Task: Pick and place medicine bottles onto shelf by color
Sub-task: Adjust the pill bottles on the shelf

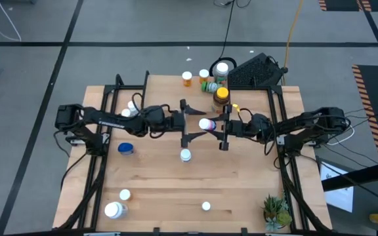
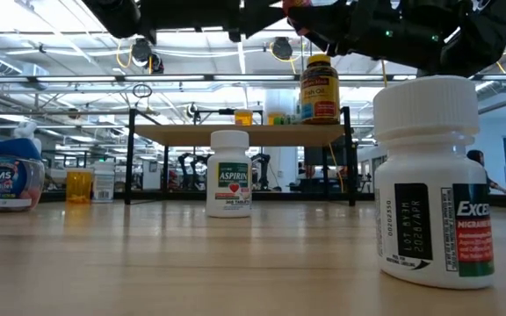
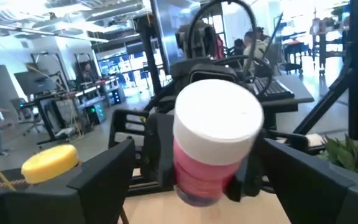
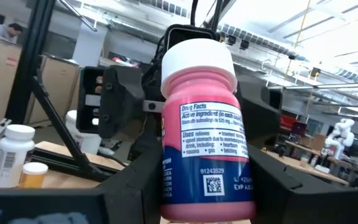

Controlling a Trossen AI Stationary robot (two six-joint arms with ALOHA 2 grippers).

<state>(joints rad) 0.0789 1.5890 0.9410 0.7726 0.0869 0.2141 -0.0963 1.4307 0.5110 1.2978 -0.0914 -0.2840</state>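
The counter (image 1: pixel 241 190) carries the shelf (image 1: pixel 254 98) at its far edge, and above its middle the two arms meet nose to nose. The right gripper (image 1: pixel 223 128) has its jaws closed on a pink bottle (image 1: pixel 206 124) with a white cap, held in the air; the left gripper (image 1: pixel 188 124) faces it with jaws spread wide to either side of the same bottle, not visibly touching it, so this looks like a handover or a regrasp in mid-air. By my reading the task is at an early to middle stage: roughly five bottles stand on or by the shelf, namely the tall yellow-lidded amber jar (image 1: pixel 221 97), a white-capped one (image 1: pixel 222 68), a green one (image 1: pixel 209 86) and two small orange ones (image 1: pixel 188 79). Left on the counter I count seven: the aspirin bottle (image 1: pixel 186 156), a blue jar (image 1: pixel 125 149), two white ones near the left arm (image 1: pixel 131 108), two at the near left corner (image 1: pixel 115 210), plus one small white cap near the front (image 1: pixel 206 206). A potted plant (image 1: pixel 275 211) sits at the near right corner.
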